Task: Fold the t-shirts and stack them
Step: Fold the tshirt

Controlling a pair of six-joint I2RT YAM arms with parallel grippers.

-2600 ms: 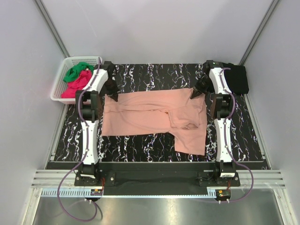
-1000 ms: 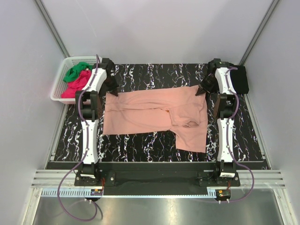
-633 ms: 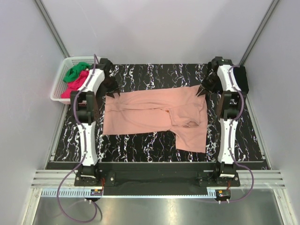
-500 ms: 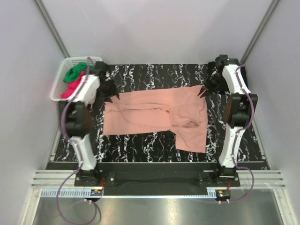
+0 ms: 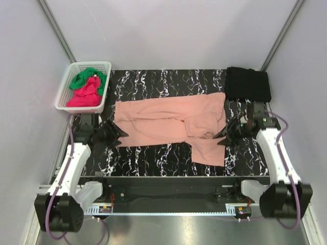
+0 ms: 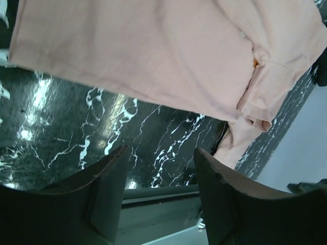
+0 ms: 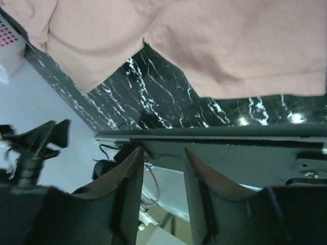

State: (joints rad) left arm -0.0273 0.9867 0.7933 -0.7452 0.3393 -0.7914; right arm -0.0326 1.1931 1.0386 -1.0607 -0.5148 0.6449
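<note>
A salmon-pink t-shirt (image 5: 163,122) lies spread across the middle of the black marbled table (image 5: 153,158). One sleeve (image 5: 204,131) is bunched on top, and a flap (image 5: 209,150) reaches toward the near edge. My left gripper (image 5: 120,135) hovers open and empty just off the shirt's left near corner. My right gripper (image 5: 220,139) is open and empty beside the shirt's right edge. The left wrist view has the shirt (image 6: 153,51) above its open gripper (image 6: 161,153). The right wrist view shows the shirt (image 7: 230,46) above its open gripper (image 7: 162,153).
A folded black t-shirt (image 5: 248,84) lies at the table's back right corner. A white basket (image 5: 65,87) at the back left holds a green shirt (image 5: 82,79) and a magenta-red one (image 5: 84,97). Grey walls enclose the table.
Both grippers opened and let go of the shirt's far corners. Both arms then swung back toward the near side, ending raised beside the shirt's left and right edges.
</note>
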